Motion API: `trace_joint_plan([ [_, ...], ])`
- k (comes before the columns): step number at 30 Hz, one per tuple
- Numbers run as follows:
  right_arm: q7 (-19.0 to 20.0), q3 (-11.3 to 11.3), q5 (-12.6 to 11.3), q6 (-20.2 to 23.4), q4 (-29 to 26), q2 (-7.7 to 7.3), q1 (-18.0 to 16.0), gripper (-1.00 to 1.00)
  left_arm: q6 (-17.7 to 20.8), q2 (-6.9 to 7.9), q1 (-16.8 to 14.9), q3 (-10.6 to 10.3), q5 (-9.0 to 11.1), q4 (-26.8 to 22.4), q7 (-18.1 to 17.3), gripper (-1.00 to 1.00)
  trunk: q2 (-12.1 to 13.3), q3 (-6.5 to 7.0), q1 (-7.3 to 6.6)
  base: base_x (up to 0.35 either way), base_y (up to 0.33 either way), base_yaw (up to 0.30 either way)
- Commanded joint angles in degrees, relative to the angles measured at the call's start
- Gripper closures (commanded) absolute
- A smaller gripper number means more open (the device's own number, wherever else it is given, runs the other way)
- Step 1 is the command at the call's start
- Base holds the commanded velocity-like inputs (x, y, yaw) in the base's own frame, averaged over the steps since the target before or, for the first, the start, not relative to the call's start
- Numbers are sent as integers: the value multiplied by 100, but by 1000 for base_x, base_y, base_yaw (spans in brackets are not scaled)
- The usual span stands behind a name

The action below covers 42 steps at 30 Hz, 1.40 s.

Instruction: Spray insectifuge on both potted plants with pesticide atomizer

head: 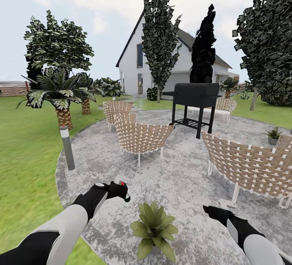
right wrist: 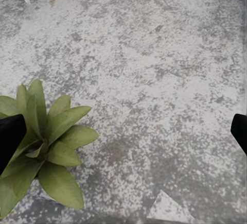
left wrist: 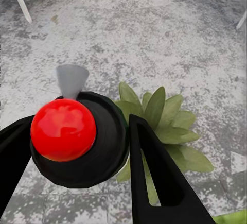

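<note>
Grey patio (head: 178, 184): left gripper (head: 117, 190) clamps the pesticide atomizer (left wrist: 77, 136), no label readable, at ten o'clock of the near potted plant (head: 154, 226). Right gripper (head: 213, 211) jaws apart.

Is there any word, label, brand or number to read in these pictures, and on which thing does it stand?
None: no readable text in any view.
The atomizer in the left hand bears only a plain red dot, no label.
The lamp, grill and chairs carry no lettering.
</note>
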Motion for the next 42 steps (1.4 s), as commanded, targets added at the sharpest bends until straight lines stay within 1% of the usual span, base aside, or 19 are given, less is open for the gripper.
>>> trace_joint_plan([
  [1,37,-48,43,28,-9,3,-5,-100,41,-1,0,11,-12,-14,-19,100,38,12,-23,0,0,-4],
  [25,53,-36,73,27,10,13,-6,-100,41,-1,0,18,-12,-14,-21,100,1001,434,-550,0,0,0],
  [33,71,2,96,85,-51,9,-7,-100,41,17,-3,8,-40,-30,-40,100,1001,433,-550,0,0,0],
  [35,81,10,98,103,-188,-4,-21,-100,41,36,-4,0,-69,-43,-48,100,1001,433,-550,0,0,0],
  [37,91,92,101,109,-394,-9,-29,-100,41,67,-4,-29,-136,-50,-57,100,1001,433,-550,0,0,0],
  [38,154,242,102,111,-550,-14,-36,-100,41,100,-4,-79,-237,-55,-92,100,1001,433,-550,0,0,0],
  [39,466,611,101,118,-793,-23,-40,-100,41,141,-8,-219,-493,-60,-222,100,1001,433,-550,0,0,0],
  [40,822,906,101,140,-955,-30,-42,-100,41,164,-10,-332,-726,-63,-384,100,1001,433,-550,0,0,0],
  [41,1445,1309,96,236,-1199,-35,-44,-100,41,188,-12,-468,-1126,-73,-714,100,1001,433,-550,0,0,0],
  [42,1831,1499,94,359,-1345,-37,-45,-100,41,199,-12,-524,-1403,-93,-956,100,1001,433,-550,0,0,0],
])
